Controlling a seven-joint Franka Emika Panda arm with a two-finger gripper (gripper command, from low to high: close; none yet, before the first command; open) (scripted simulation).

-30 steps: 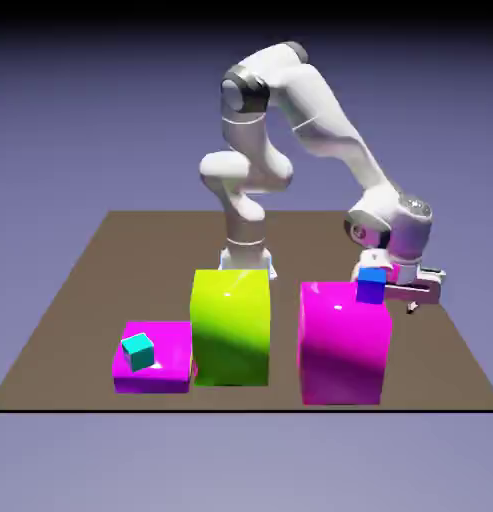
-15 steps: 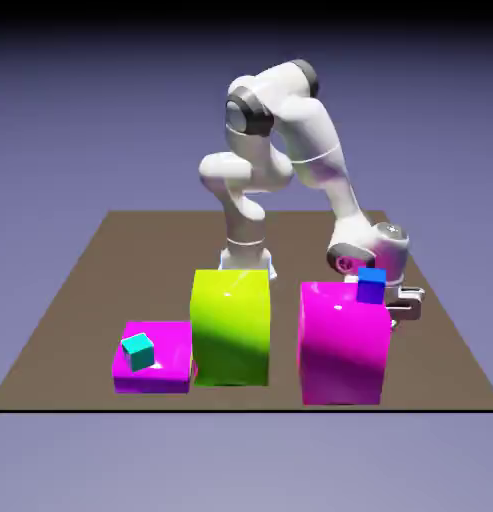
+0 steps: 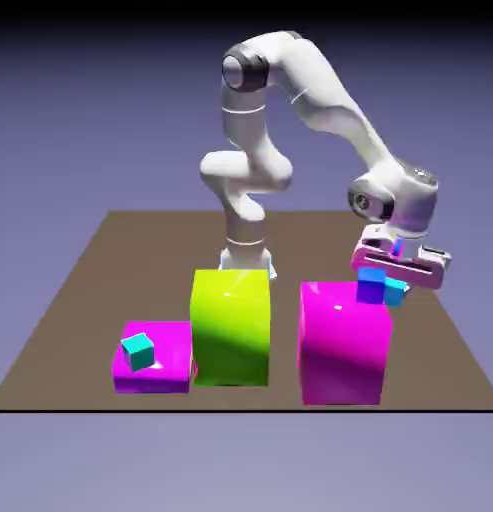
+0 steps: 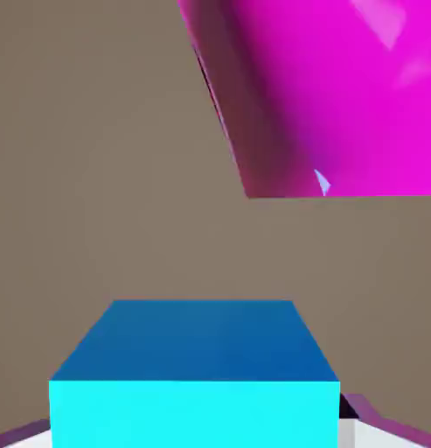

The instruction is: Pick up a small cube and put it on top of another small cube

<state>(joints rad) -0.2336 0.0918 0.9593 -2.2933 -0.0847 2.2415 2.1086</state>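
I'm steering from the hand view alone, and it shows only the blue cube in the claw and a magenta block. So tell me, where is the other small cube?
Observer: A teal cube sits on a low magenta block at the exterior view's left.
Operator: Anything between there and me?
Observer: A yellow-green block stands between that low one and the tall magenta block you see.
Operator: Where is my claw against the tall one?
Observer: The claw, shut on the blue cube, shows at that block's top far corner, toward the exterior view's right.
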